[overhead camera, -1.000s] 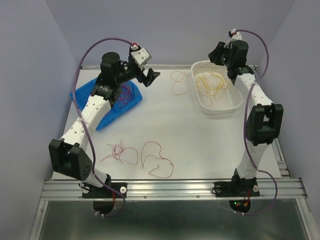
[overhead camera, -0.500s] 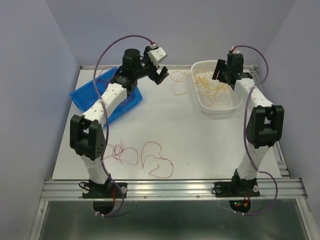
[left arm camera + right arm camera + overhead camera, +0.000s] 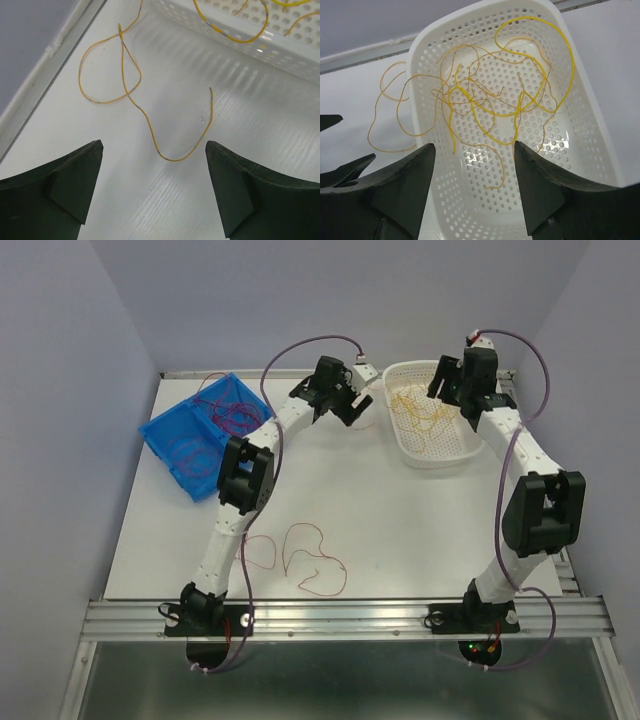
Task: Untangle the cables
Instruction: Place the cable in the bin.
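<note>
A loose yellow-orange cable [image 3: 131, 100] lies in a loop on the white table beside the white basket [image 3: 436, 457]. My left gripper [image 3: 352, 406] hovers just above it, open and empty; in the left wrist view [image 3: 152, 145] the cable's lower curve lies just ahead of the fingertips. My right gripper [image 3: 452, 390] is open and empty above the basket, over a tangle of yellow cables [image 3: 495, 100]. Dark red cables [image 3: 305, 560] lie in loops near the table's front. More dark red cables [image 3: 232, 412] lie in the blue bin [image 3: 165, 435].
The basket's perforated wall [image 3: 235, 42] stands just right of the loose yellow cable. The table's raised back edge [image 3: 45, 70] runs behind it. My left arm stretches from the front across the table's left half, hiding part of the front dark red loops.
My left arm has swung from over the blue bin rightward to the loose yellow cable by the basket. My right gripper has shifted slightly over the basket. Both stay open.
</note>
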